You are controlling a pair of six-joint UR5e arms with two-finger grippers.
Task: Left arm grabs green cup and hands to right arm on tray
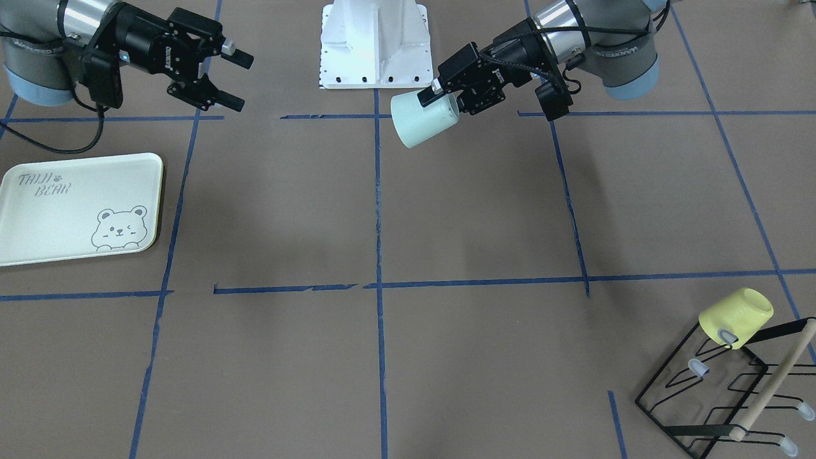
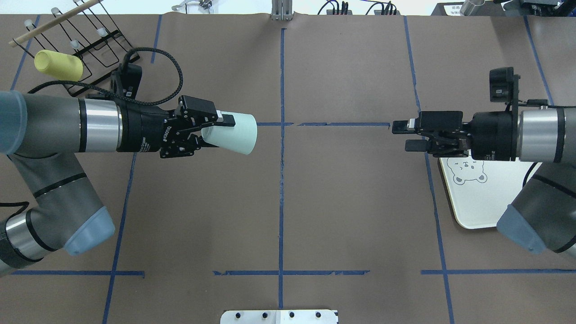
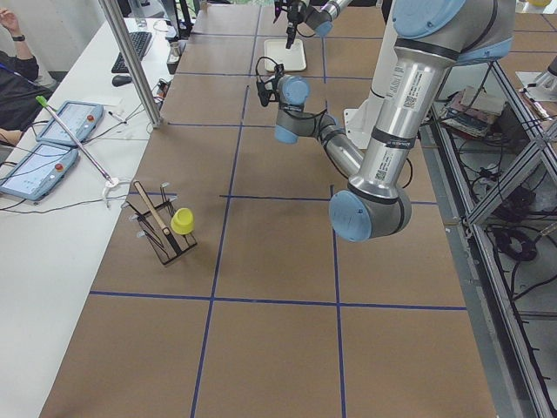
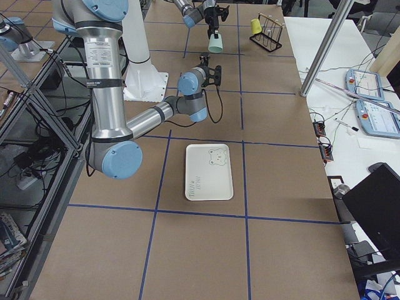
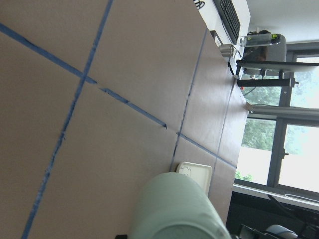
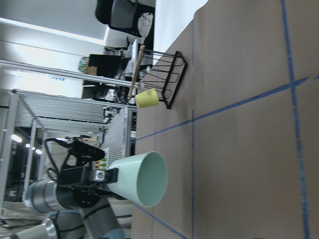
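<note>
Green cup (image 2: 234, 132) sideways in tight jaws of left arm (image 2: 99, 126), opposite spread jaws of right arm (image 2: 537, 135)

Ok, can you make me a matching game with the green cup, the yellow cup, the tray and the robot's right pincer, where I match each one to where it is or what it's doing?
Things:
1. green cup
2. yellow cup
3. tray
4. right pincer

Places and states:
A. open, holding nothing
B. stuck on a peg of the black rack
C. held sideways in the air by the left pincer
D. lying flat on the table

Right pairs: 1-C, 2-B, 3-D, 4-A.
</note>
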